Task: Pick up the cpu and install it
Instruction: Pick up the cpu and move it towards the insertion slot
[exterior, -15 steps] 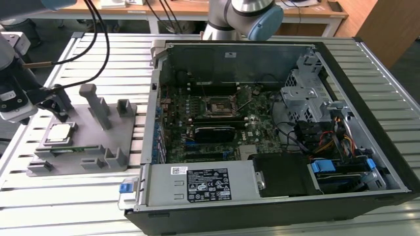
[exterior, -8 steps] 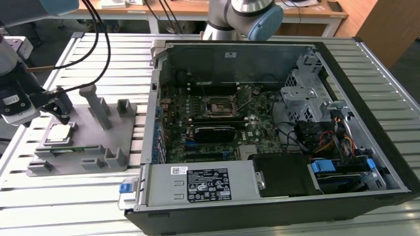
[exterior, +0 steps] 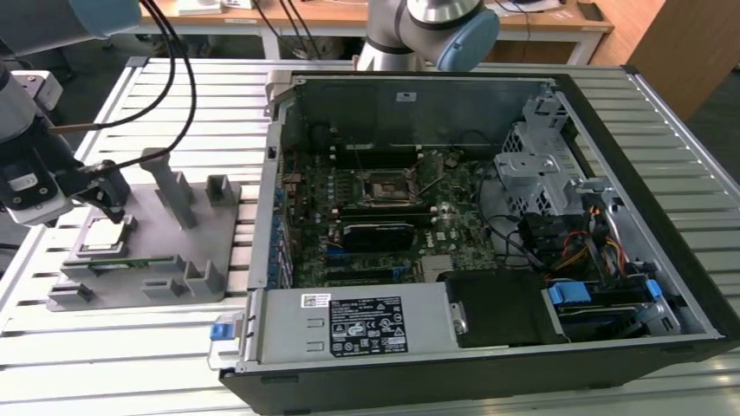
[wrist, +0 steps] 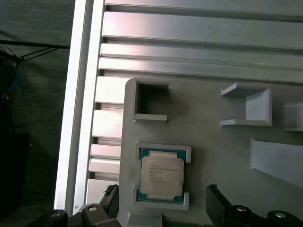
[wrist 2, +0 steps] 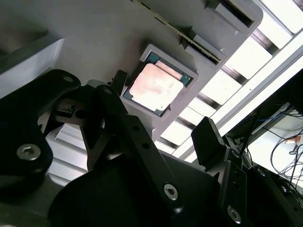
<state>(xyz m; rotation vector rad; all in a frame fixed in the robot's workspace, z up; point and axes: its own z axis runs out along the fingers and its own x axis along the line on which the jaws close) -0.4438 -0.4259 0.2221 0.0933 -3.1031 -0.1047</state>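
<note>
The cpu lies silver side up, with a thin green rim, in a square nest of the grey fixture plate at the exterior view's left. My gripper hovers just above it, open. In both wrist views one black finger stands off one side of the chip and the other finger off the opposite side; neither touches it. The black socket sits on the motherboard inside the open computer case.
Grey posts and brackets rise from the fixture plate beside the cpu nest. The slatted metal table carries both plate and case. A power supply and drive cage crowd the case. Cables hang over the table's far left.
</note>
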